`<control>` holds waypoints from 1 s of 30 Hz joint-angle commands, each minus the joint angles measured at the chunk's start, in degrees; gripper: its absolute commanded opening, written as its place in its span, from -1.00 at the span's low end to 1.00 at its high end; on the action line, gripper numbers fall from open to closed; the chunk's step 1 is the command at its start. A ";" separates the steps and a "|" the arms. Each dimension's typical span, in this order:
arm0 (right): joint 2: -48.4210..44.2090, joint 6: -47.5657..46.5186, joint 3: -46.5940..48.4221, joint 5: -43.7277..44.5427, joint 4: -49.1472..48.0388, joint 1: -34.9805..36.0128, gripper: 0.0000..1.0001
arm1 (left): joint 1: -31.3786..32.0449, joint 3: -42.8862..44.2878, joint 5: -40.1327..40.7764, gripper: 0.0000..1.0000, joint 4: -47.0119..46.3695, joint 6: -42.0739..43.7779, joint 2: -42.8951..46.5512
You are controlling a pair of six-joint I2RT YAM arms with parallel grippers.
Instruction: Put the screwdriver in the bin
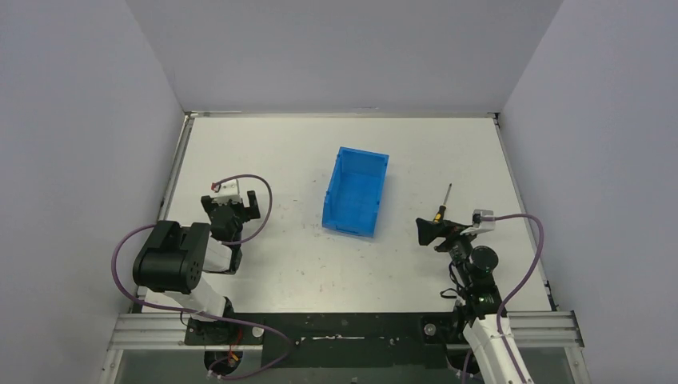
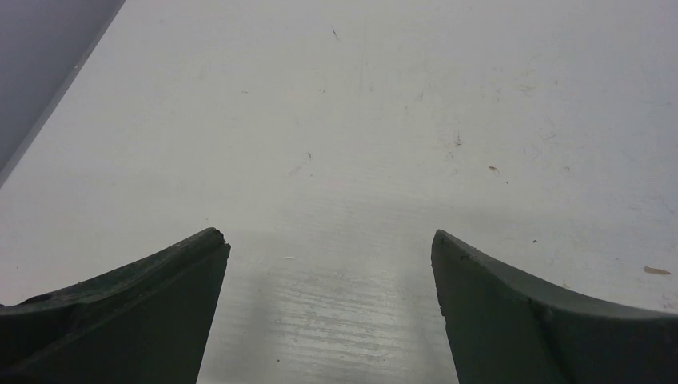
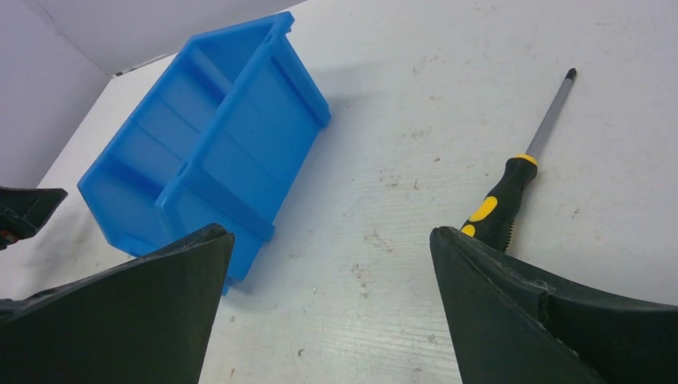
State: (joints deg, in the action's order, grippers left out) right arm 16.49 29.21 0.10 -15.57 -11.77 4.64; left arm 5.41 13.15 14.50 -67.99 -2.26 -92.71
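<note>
A: Lying flat on the table (image 1: 272, 264), the screwdriver (image 1: 442, 204), to the right of the bin (image 1: 332, 192) and well apart from it. Not inside.

B: Pointing which way?

A: Shaft toward the far wall, black-and-yellow handle toward the arms. Seen from the right wrist, handle end (image 3: 497, 206) slipping out of sight behind one finger (image 3: 560, 320).

B: Gripped, then?

A: No. Right gripper (image 1: 429, 232) spread wide, just short of the handle and low over the table, holding nothing. Same wide gap in the wrist view (image 3: 329, 236), with the blue bin (image 3: 240, 136) off to one side, standing open side up.

B: And the left gripper (image 1: 230, 200)?

A: Also parted, hovering over bare white table to the left of the bin, well away from it. Nothing but scuffed surface between the tips in its own camera (image 2: 329, 236).
</note>
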 commanded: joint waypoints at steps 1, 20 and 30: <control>1.27 0.15 1.59 2.26 -2.05 0.23 1.00 | -0.40 1.18 -0.62 0.94 -1.80 0.45 0.41; 62.89 -7.76 51.24 24.72 40.73 -0.48 1.00 | -0.40 1.26 -0.66 0.94 -1.80 0.50 0.26; 77.94 -6.71 51.23 19.05 35.06 -0.65 0.24 | -0.40 1.22 -0.60 0.94 -1.91 0.46 0.25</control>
State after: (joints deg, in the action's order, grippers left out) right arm 92.99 23.00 51.16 4.62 24.64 4.43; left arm 5.41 13.15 14.46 -67.99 -2.26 -92.71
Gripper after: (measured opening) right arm 0.760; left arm 0.971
